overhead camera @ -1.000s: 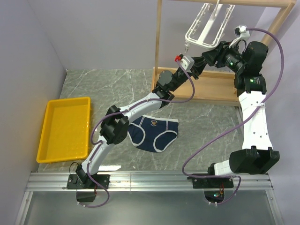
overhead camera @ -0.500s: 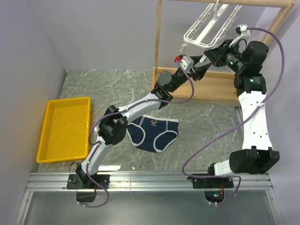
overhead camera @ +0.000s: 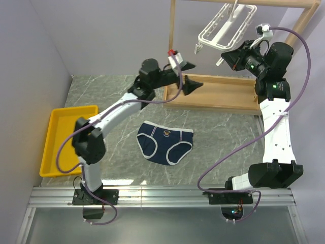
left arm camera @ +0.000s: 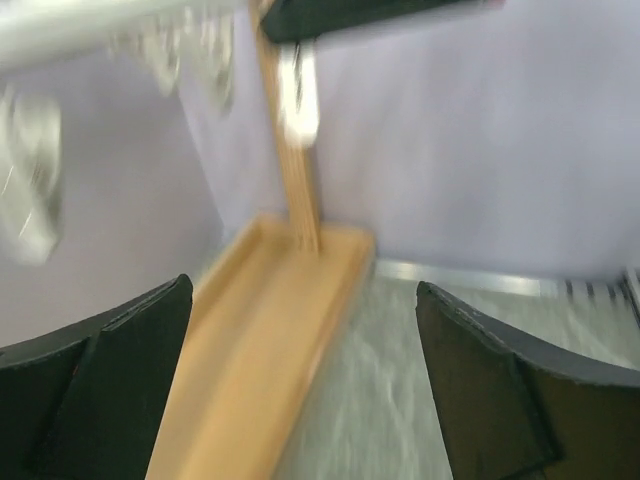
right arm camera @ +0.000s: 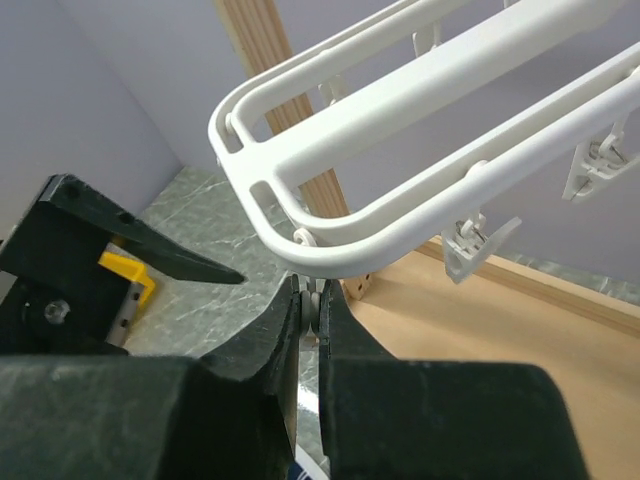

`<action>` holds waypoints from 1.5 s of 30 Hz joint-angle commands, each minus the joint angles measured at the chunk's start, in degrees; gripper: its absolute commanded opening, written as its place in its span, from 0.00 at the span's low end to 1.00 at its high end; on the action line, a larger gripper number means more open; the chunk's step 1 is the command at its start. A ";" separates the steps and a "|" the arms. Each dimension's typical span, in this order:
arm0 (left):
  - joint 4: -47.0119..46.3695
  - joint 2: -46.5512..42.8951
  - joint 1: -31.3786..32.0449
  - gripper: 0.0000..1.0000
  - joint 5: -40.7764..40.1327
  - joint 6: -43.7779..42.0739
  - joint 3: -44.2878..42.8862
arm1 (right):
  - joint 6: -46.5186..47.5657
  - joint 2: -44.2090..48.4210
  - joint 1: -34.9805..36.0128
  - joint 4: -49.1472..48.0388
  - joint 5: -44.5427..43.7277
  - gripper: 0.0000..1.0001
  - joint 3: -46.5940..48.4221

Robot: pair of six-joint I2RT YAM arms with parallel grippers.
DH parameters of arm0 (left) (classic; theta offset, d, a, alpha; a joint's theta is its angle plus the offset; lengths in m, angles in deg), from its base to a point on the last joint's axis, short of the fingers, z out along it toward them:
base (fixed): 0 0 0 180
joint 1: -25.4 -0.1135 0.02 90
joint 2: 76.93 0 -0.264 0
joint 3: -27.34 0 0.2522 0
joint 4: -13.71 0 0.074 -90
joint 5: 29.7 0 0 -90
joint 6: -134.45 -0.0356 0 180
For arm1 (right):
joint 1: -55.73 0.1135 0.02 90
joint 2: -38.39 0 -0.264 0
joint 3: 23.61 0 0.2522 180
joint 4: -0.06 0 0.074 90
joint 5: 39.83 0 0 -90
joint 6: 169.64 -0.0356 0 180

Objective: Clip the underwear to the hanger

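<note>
The navy underwear (overhead camera: 165, 142) with white trim lies flat on the table, apart from both arms. The white hanger (overhead camera: 226, 28) hangs from the wooden rack's top bar. My right gripper (right arm camera: 320, 318) is shut on a small clip (right arm camera: 322, 300) that dangles from the hanger's (right arm camera: 400, 130) near corner; in the top view that gripper (overhead camera: 223, 58) sits just below the frame. My left gripper (overhead camera: 189, 75) is open and empty in the air left of the hanger, above the rack's base. In its blurred wrist view the left gripper (left arm camera: 300, 385) has its fingers (left arm camera: 110, 380) wide apart.
The light wooden rack has a post (overhead camera: 171, 46) and a flat base (overhead camera: 223, 94) at the back right. A yellow tray (overhead camera: 70, 140) sits at the table's left. Another clip (right arm camera: 475, 245) hangs from the hanger. Purple walls close in at the left and back.
My left gripper has opened wide and swung left, away from the hanger. My right gripper has shut on the hanging clip and the hanger has shifted slightly upward.
</note>
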 commanded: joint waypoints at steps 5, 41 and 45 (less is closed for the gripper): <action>27.89 -11.86 -0.37 0.91 -1.60 -6.91 18.29 | 0.12 -1.10 -0.17 0.74 0.60 0.00 4.62; 56.73 20.48 18.18 0.75 -52.96 34.26 -6.04 | 0.47 -0.57 -0.17 1.89 -0.01 0.00 2.78; 57.87 22.67 18.18 0.74 -53.13 34.96 -7.18 | 0.39 -0.75 -0.17 1.80 -0.10 0.00 2.77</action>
